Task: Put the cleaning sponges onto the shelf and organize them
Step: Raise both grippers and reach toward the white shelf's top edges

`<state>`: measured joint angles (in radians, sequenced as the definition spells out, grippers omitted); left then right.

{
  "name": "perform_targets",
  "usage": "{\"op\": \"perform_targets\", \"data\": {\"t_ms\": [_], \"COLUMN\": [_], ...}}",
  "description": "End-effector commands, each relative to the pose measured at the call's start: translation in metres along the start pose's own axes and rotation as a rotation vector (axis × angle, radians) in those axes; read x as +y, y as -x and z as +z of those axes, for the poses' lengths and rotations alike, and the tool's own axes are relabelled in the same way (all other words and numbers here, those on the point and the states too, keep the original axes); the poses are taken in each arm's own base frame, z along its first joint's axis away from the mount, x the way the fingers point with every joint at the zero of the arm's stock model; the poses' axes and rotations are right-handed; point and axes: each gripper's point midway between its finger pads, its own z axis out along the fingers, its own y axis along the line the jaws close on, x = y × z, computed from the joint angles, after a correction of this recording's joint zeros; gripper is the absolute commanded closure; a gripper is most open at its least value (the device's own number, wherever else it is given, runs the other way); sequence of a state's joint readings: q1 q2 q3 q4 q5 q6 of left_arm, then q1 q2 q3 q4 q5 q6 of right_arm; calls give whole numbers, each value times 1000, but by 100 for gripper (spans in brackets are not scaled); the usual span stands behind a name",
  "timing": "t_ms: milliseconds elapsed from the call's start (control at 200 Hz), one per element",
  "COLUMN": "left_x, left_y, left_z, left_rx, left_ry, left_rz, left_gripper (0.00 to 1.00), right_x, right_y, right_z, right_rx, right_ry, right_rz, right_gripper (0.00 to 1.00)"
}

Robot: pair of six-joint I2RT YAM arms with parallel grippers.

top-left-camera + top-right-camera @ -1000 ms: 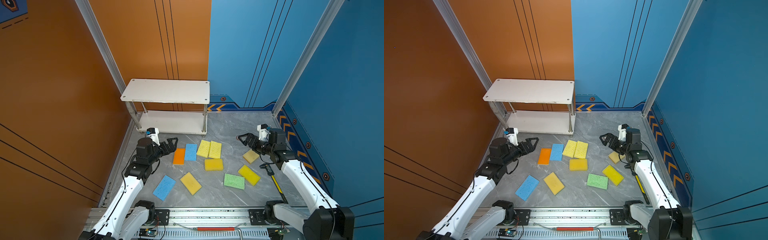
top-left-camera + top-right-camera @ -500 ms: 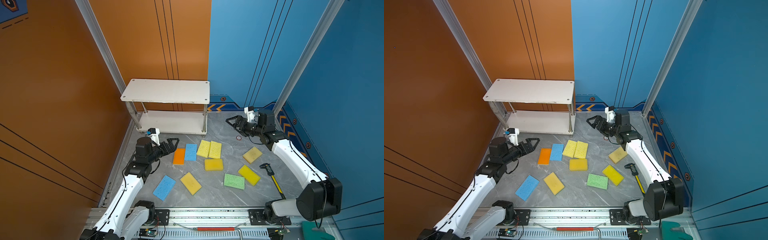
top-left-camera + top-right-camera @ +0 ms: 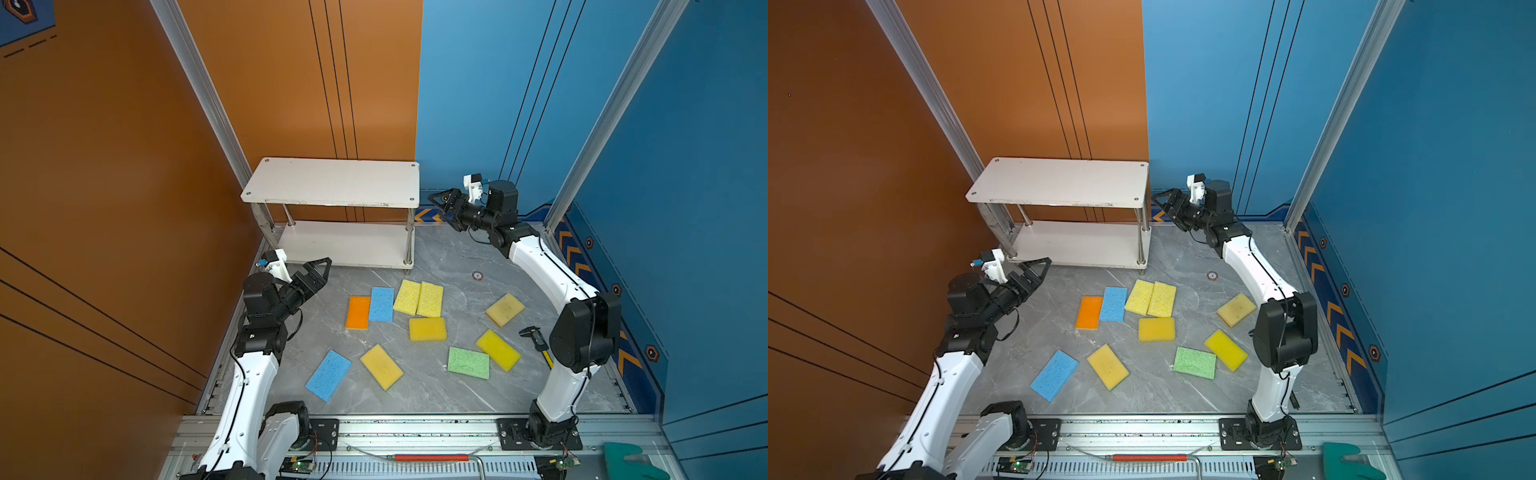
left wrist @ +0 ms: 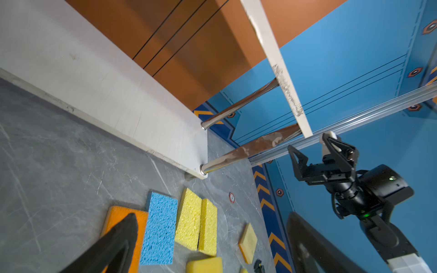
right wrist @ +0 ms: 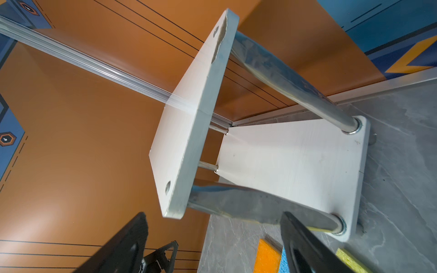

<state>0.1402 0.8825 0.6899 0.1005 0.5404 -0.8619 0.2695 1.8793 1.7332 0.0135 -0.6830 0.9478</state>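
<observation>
The shelf (image 3: 332, 187) (image 3: 1059, 183) stands at the back with both white boards bare. Several cleaning sponges lie flat on the grey floor in front of it: orange (image 3: 358, 312), blue (image 3: 381, 304), two yellow side by side (image 3: 417, 297), a thicker yellow (image 3: 427, 329), pale tan (image 3: 505, 309), green (image 3: 468, 363), and more yellow and blue nearer the front. My left gripper (image 3: 318, 272) (image 4: 212, 215) hangs open and empty near the shelf's lower left corner. My right gripper (image 3: 441, 205) (image 5: 213, 214) is raised beside the top board's right end, open and empty.
A yellow-handled caliper tool (image 3: 536, 336) lies by the right arm's elbow. A small round marker (image 3: 477, 275) sits on the floor right of the shelf. Orange and blue walls close in the back and sides. A green glove (image 3: 631, 457) rests on the front rail.
The right arm has swung from low beside the tan sponge up and back to the shelf's right end, its jaws narrowing slightly. The left arm has barely moved.
</observation>
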Motion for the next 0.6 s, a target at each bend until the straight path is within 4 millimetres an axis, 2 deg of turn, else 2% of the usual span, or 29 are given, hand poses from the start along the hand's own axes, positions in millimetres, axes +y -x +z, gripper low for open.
{"op": "perform_targets", "data": {"t_ms": [0, 175, 195, 205, 225, 365, 496, 591], "left_x": [-37, -60, -62, -64, -65, -75, -75, -69], "left_y": [32, 63, 66, 68, 70, 88, 100, 107], "left_z": [-4, 5, 7, 7, 9, 18, 30, 42], "left_rx": [-87, -142, -145, -148, -148, -166, -169, -168], "left_ry": [-167, -287, -293, -298, -302, -325, -324, -311], "left_rz": [-21, -49, -51, -50, -50, -37, -41, -55], "left_gripper": [2, 2, 2, 2, 2, 2, 2, 2], "right_x": [26, 32, 39, 30, 28, 36, 40, 46], "right_y": [17, 25, 26, 23, 23, 17, 13, 15], "right_z": [13, 38, 37, 44, 49, 69, 83, 86], "right_rx": [-15, -3, -5, 5, 10, 37, 56, 51], "right_ry": [84, 136, 149, 141, 142, 174, 192, 220], "right_rz": [8, 31, 30, 40, 49, 64, 93, 111], "right_gripper": [15, 24, 25, 25, 26, 36, 46, 52]}}
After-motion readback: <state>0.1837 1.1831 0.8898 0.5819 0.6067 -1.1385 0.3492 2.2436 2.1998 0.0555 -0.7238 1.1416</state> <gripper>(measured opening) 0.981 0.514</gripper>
